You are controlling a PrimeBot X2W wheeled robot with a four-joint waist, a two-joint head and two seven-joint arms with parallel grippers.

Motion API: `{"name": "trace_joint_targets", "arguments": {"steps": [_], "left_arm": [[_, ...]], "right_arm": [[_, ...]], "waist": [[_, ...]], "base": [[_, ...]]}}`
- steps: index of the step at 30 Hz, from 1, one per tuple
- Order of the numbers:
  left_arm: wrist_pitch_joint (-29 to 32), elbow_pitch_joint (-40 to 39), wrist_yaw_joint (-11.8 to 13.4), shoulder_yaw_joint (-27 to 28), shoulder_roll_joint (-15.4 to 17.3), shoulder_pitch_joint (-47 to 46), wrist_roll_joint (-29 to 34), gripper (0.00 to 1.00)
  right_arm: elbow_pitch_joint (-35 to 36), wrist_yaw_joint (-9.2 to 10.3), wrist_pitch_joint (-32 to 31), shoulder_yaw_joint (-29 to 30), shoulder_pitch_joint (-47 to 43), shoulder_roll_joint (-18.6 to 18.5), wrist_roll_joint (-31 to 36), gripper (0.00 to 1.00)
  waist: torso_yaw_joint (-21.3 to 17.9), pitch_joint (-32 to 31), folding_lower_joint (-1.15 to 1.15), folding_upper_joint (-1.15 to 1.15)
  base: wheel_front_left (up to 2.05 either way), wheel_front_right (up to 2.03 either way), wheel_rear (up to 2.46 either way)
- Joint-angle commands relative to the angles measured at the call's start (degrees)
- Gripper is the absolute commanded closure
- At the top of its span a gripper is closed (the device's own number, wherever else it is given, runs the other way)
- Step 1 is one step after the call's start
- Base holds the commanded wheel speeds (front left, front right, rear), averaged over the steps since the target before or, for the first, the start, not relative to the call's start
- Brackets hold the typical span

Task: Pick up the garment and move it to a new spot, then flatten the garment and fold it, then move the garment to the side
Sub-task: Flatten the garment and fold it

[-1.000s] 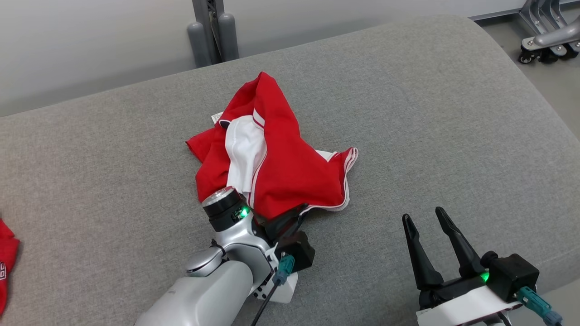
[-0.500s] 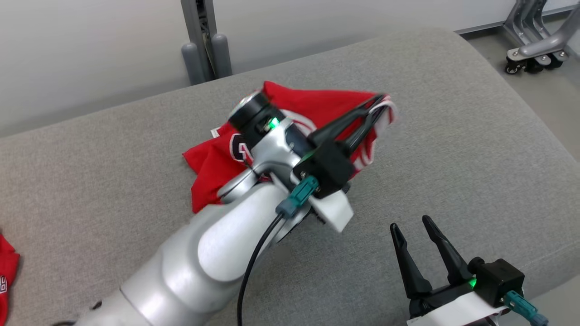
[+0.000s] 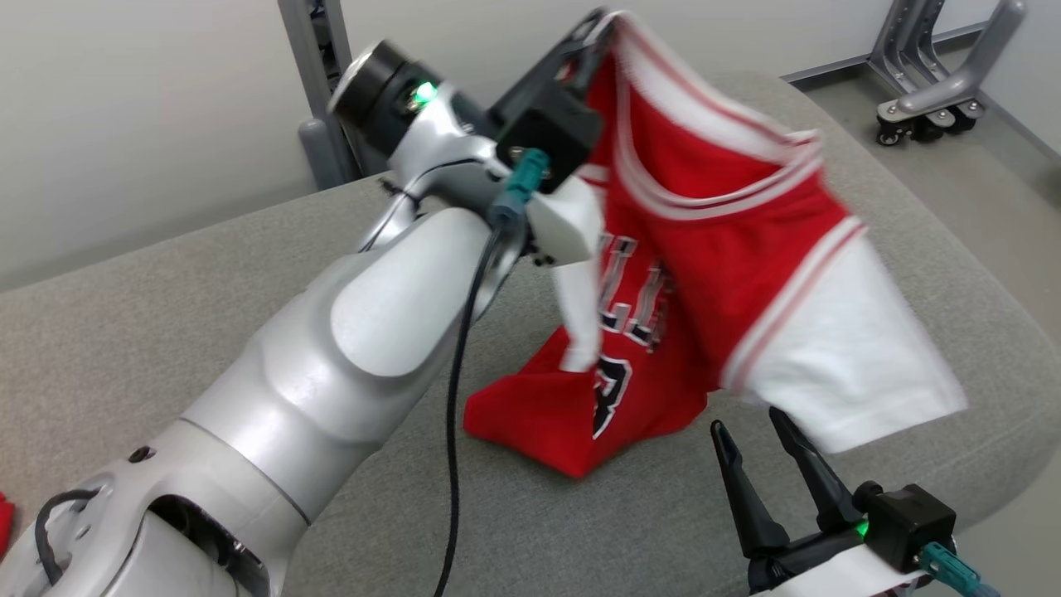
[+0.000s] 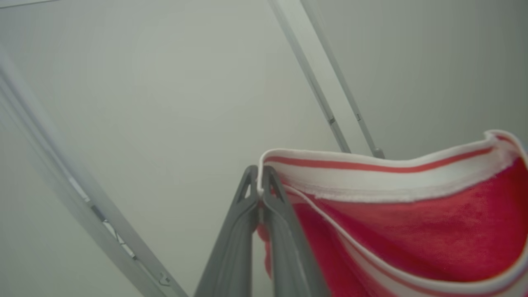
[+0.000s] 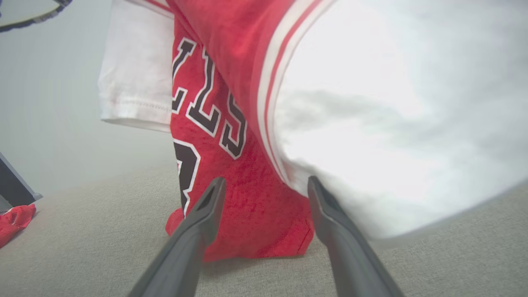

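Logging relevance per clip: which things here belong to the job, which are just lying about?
Job: jersey, left gripper pinching its trim, open right gripper, grey cushion.
Lying about: red cloth at the left edge, wheeled stand, grey post.

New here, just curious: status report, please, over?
Left gripper shut on jersey trim, held high. Right gripper open, low, near the hem. Jersey hangs, hem on couch. Red cloth far off.
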State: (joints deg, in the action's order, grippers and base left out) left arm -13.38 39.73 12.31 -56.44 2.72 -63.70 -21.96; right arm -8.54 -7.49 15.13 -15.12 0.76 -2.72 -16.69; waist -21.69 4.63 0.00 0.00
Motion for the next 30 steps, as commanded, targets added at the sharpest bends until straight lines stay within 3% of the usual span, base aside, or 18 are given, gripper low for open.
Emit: {"name": "trace_joint_targets", "arguments": {"steps": [1,6,11,16,17,23,29,30], "left_arm": [[-0.2,2.7,0.8,0.4,0.3,1.5,-1.1,1.0],[-0.9,13.4,1.3,1.9,1.0,5.9,-4.0,1.0],[-1.8,17.8,2.7,5.1,4.5,11.0,-5.9,1.0],[-1.9,12.7,5.9,10.9,10.5,15.6,-5.5,1.0],[-1.9,12.7,5.9,10.9,10.5,15.6,-5.5,1.0],[-1.9,3.7,9.4,20.2,16.9,23.2,-3.6,1.0],[-1.9,-0.4,10.7,27.3,18.9,29.8,-1.6,1.0],[-1.9,-1.2,10.9,28.2,19.0,30.9,-1.1,0.91]], "right_arm": [[0.1,-0.01,0.1,0.6,-0.4,-0.3,0.2,0.0],[0.5,-0.01,0.1,1.3,-1.1,-0.3,0.7,0.0],[0.9,-0.01,0.0,1.3,-0.9,-0.3,0.4,0.0],[1.0,-0.01,0.1,0.9,-0.4,-0.3,0.6,0.0],[1.0,-0.01,0.1,0.9,-0.4,-0.3,0.6,0.0],[0.8,-0.01,0.0,0.8,-0.2,-0.3,0.5,0.0],[0.3,-0.01,0.1,0.9,-0.3,-0.3,0.4,0.0],[0.3,-0.01,0.1,0.9,-0.4,-0.3,0.4,0.0]], "waist": [[0.8,0.5,0.0,0.0],[3.8,1.7,0.0,0.0],[6.5,2.6,0.0,0.0],[8.1,3.3,0.0,0.0],[8.1,3.3,0.0,0.0],[8.3,3.5,0.0,0.0],[8.3,3.5,0.0,0.0],[8.4,3.4,0.0,0.0]], "base": [[0.0,0.0,0.0],[0.0,0.0,0.0],[0.0,0.0,0.0],[0.0,0.0,0.0],[0.0,0.0,0.0],[0.0,0.0,0.0],[0.0,0.0,0.0],[0.0,0.0,0.0]]}}
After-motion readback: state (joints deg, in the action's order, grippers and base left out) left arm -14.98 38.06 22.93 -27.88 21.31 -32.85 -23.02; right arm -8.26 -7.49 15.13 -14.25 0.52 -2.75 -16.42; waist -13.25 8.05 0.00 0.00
